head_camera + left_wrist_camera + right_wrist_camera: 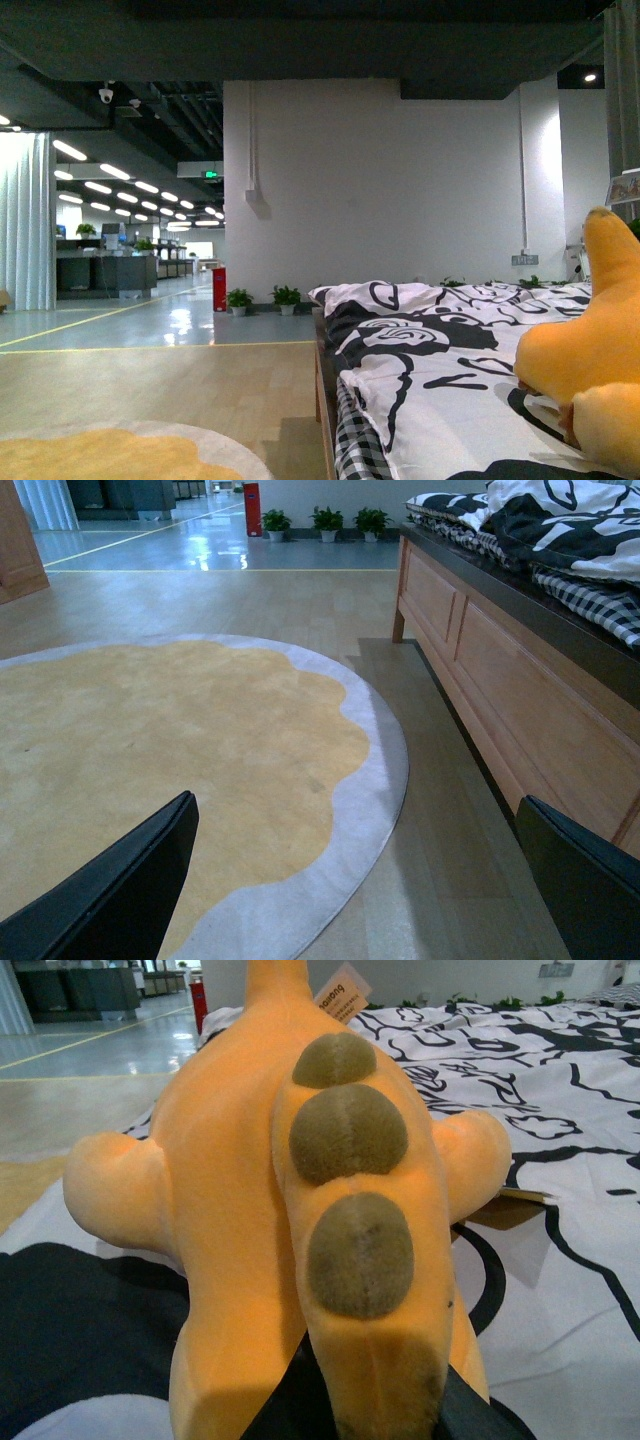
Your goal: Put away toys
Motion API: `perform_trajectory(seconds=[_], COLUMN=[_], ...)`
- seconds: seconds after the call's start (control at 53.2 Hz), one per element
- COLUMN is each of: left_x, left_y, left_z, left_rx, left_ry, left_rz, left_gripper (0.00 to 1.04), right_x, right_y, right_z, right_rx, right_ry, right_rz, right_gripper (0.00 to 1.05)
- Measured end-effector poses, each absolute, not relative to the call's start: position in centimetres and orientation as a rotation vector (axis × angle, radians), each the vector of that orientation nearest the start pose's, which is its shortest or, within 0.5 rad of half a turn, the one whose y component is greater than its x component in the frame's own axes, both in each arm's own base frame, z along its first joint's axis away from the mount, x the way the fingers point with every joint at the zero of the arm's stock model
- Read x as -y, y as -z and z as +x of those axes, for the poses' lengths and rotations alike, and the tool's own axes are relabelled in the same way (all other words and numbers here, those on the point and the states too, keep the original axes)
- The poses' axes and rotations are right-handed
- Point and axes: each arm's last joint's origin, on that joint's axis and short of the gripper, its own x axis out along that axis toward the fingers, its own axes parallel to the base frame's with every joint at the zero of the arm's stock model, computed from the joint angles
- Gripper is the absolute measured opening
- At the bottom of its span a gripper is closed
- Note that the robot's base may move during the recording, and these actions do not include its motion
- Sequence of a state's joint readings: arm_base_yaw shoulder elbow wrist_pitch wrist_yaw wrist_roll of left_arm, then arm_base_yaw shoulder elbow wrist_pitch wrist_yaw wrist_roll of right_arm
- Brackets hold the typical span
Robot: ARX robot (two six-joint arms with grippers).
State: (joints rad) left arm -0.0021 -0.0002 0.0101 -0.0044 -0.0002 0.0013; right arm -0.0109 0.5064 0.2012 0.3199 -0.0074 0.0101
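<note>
Plush (250, 1210) lies on the bench (500, 690), on top of the black-and-white quilt (430, 370). In the front view it sits at the bench's far right side, partly cut off by the frame edge, with one orange limb standing upright. Right wrist view looks along the plush's back: orange body, a raised ridge with three olive-brown pads in a row, and a stubby limb out to each side resting on the quilt. A paper tag (341, 993) shows at the far end of the plush. Right end effector (375, 1410) is at the near end of the ridge, with a dark finger (290, 1405) pressed against one flank and the other finger against the opposite flank. The plush fills the gap between them, so it reads as grasping the plush there. Plush body stretches away from that end effector across the bench. Left end effector (360, 880) is off the bench, over the floor beside the bench's wooden side panel. Its two black fingers (120, 890) are spread wide and released, with nothing between them. Round yellow rug (150, 740) with a grey border lies on the floor beside the bench, below that end effector. Potted plants (240, 298) stand along the white wall beyond the bench's far end.
</note>
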Motion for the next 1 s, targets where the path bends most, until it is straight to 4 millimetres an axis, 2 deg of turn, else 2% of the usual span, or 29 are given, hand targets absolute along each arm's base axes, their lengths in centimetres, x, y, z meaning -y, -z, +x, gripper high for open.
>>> perform_trajectory(seconds=[0.301, 0.997], left_x=[0.0, 0.0], left_y=[-16.7, -16.7], left_z=[9.7, 9.7], left_rx=[0.006, 0.006], left_ry=[0.001, 0.002], left_rz=[0.001, 0.001], left_gripper=[0.98, 0.98], right_x=[0.0, 0.0], right_y=[-19.6, -17.2], right_z=[12.4, 10.9], right_rx=[0.022, 0.027], right_ry=[0.001, 0.001], right_rz=[0.009, 0.007], right_gripper=[0.06, 0.06])
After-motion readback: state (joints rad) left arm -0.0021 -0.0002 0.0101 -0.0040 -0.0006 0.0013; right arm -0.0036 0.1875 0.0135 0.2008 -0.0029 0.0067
